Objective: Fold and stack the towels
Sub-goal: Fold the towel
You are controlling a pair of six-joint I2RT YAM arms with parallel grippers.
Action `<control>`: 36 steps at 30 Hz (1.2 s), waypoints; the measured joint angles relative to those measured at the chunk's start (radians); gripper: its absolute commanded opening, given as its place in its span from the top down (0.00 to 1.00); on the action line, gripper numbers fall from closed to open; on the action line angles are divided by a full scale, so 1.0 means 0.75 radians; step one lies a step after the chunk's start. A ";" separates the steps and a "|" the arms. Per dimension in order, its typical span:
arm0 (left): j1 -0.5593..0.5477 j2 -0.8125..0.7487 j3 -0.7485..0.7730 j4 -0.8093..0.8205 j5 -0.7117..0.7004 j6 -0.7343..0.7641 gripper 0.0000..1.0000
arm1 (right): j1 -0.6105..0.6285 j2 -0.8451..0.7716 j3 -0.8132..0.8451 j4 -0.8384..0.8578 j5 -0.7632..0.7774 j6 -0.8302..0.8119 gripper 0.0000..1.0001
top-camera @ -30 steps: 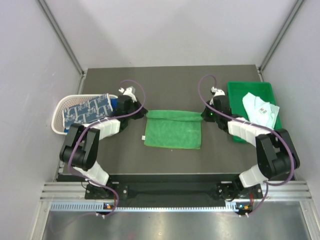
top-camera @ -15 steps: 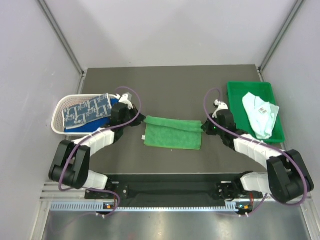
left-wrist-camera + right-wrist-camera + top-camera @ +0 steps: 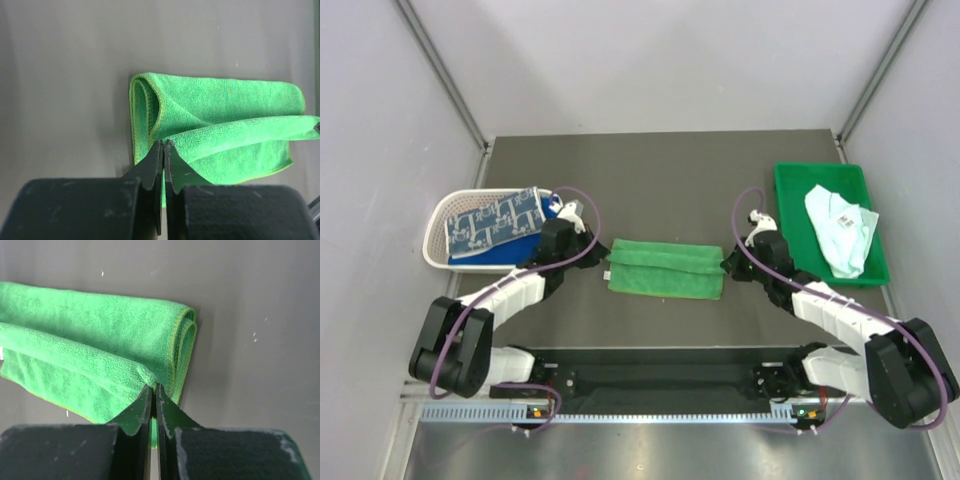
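A bright green towel [image 3: 665,270] lies mid-table, its far edge lifted and drawn back over the rest. My left gripper [image 3: 605,257] is shut on that raised edge at the towel's left end, where the pinch shows in the left wrist view [image 3: 164,143] against the green towel [image 3: 225,105]. My right gripper [image 3: 724,266] is shut on the same edge at the right end, tips [image 3: 154,386] biting the green towel [image 3: 90,335]. A white towel with blue-grey print [image 3: 490,222] and a royal blue towel [image 3: 520,246] lie in the basket. A pale mint towel [image 3: 840,228] lies crumpled in the tray.
The white mesh basket [image 3: 435,222] stands at the table's left edge. The green plastic tray [image 3: 820,170] stands at the right edge. Grey walls and slanted frame bars close in the back and sides. Both arm bases sit at the near edge.
Both grippers have moved toward the near edge, carrying the towel's far edge over it. The towel now looks narrower front to back, and both arms have drawn back, elbows further out.
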 measured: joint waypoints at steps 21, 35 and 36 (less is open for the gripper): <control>-0.029 -0.067 -0.099 -0.064 0.017 -0.007 1.00 | 0.061 -0.110 -0.118 -0.023 0.024 0.088 0.99; -0.037 -0.126 -0.148 -0.106 0.051 -0.030 0.79 | 0.085 -0.139 -0.156 -0.034 0.028 0.123 0.66; -0.037 -0.150 -0.148 -0.119 0.050 -0.029 0.79 | 0.086 -0.156 -0.156 -0.041 0.030 0.122 0.64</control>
